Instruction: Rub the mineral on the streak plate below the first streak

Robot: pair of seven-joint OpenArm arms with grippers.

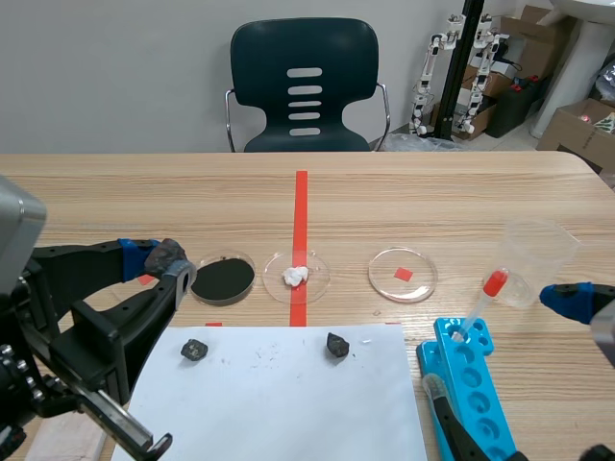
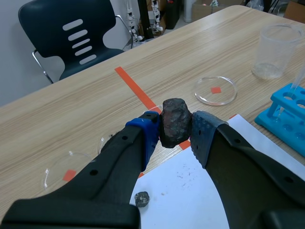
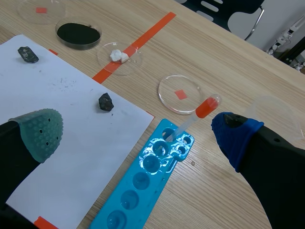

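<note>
Mineral (image 2: 175, 121): dark, rough lump with reddish-brown patches, clamped in left tool (image 2: 176, 130), raised over the desk (image 1: 144, 192) near the white sheet (image 2: 190, 191). Pads (image 2: 206, 133) cover its flanks. Right tool (image 3: 138, 133): jaws apart. Sheet's grey specks (image 2: 183, 175) indistinct.

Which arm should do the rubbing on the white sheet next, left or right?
Left. The left tool clamps the dark mineral beside the white sheet; the right tool stands open, empty, near the blue rack.
</note>
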